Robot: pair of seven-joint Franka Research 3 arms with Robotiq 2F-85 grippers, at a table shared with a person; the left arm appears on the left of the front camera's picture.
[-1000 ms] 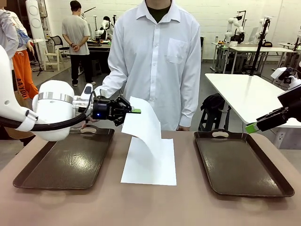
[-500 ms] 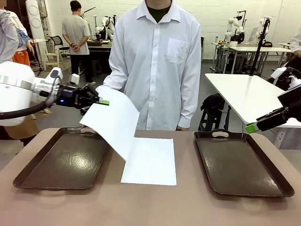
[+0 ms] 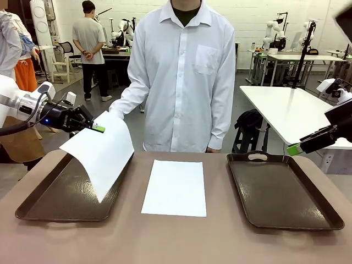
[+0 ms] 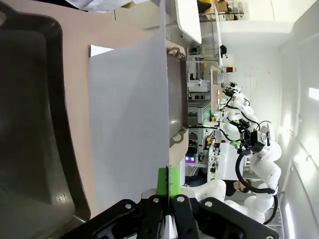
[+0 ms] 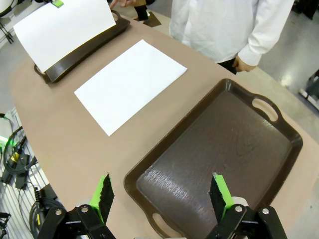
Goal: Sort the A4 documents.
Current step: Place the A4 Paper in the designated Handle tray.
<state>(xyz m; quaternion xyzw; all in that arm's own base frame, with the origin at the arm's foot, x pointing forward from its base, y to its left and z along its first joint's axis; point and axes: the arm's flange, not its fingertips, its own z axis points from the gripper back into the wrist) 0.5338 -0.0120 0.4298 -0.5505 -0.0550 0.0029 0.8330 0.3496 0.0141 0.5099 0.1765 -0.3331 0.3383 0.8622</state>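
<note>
My left gripper [image 3: 99, 129] is shut on the top edge of one A4 document [image 3: 102, 151], a white sheet that hangs curved in the air over the left dark brown tray [image 3: 60, 198]. In the left wrist view the green pads [image 4: 162, 180] pinch that sheet [image 4: 127, 114] above the tray [image 4: 30, 124]. A second A4 document [image 3: 175, 187] lies flat on the table between the two trays. My right gripper [image 3: 294, 148] hovers open at the right edge; in its own view the right gripper [image 5: 162, 194] stands above the near end of the right tray [image 5: 219, 149], nothing between its fingers.
A person in a white shirt [image 3: 184, 71] stands at the far side of the table, one hand [image 3: 115, 114] close to the held sheet's top corner. The right tray [image 3: 280, 190] holds nothing. The brown tabletop [image 3: 176, 242] is bare along the front.
My left gripper has carried the sheet leftward from above the middle sheet to over the left tray. The right arm has stayed still.
</note>
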